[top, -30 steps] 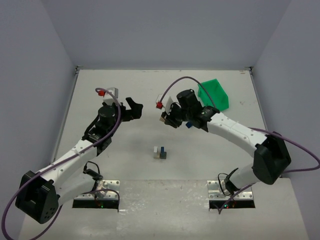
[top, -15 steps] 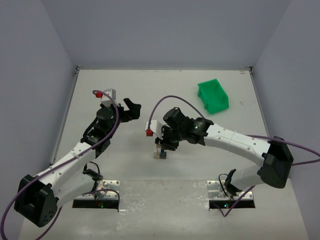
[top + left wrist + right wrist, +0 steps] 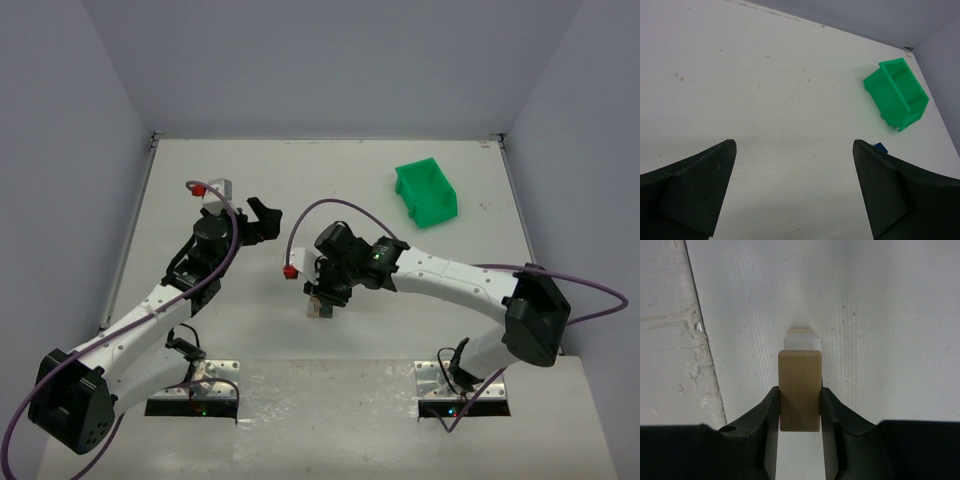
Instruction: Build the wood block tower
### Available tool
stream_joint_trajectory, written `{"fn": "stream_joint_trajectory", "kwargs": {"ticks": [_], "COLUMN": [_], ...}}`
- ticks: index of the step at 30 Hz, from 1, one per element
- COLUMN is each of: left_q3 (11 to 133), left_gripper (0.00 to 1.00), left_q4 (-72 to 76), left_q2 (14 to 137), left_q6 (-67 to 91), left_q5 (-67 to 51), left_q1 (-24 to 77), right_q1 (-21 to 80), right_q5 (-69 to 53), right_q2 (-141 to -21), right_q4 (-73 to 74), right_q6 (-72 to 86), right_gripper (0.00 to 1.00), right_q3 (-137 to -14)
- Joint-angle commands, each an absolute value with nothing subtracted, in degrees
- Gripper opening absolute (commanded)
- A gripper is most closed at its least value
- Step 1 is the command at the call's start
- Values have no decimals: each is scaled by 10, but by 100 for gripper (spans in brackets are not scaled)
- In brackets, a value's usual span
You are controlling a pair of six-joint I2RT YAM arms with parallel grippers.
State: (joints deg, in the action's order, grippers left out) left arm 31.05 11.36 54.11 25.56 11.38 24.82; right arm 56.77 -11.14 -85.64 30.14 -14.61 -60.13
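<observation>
The wood block tower (image 3: 319, 310) is a low cluster of small blocks near the table's front middle, mostly hidden under my right gripper (image 3: 324, 296). In the right wrist view that gripper (image 3: 800, 392) is shut on a tan wooden plank (image 3: 799, 385), held just above a pale block (image 3: 802, 342) and a tan one (image 3: 801, 330). My left gripper (image 3: 263, 217) hangs open over bare table to the back left, fingers wide apart (image 3: 793, 150) and nothing between them. A corner of the dark blue piece (image 3: 880, 147) peeks out beside its right finger.
The green plastic bin (image 3: 427, 192) stands at the back right, also seen in the left wrist view as the green bin (image 3: 897, 93). A rough metal strip (image 3: 670, 340) runs along the table's near edge, close to the stack. Grey walls enclose the table.
</observation>
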Motion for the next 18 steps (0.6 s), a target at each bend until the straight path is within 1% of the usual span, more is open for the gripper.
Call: {"fn": "stream_joint_trajectory", "kwargs": {"ticks": [1,9,18], "left_q3": [311,312,311], "left_gripper": [100,100,100], "left_q4": [140,141,141], "left_q2": [533,535,532], "left_q6": [257,257,256], "left_q5": [117,114,114], "left_q1": [249,249,249], "right_q1": [570,570,570], "right_q5": [-123,-134,-133], "right_q2": [-860,-867,-881], "right_q4": [272,257,251], "right_q6": [-144,-142,-142], "right_gripper": [27,27,30], "right_q3": [-628,-627,-627]}}
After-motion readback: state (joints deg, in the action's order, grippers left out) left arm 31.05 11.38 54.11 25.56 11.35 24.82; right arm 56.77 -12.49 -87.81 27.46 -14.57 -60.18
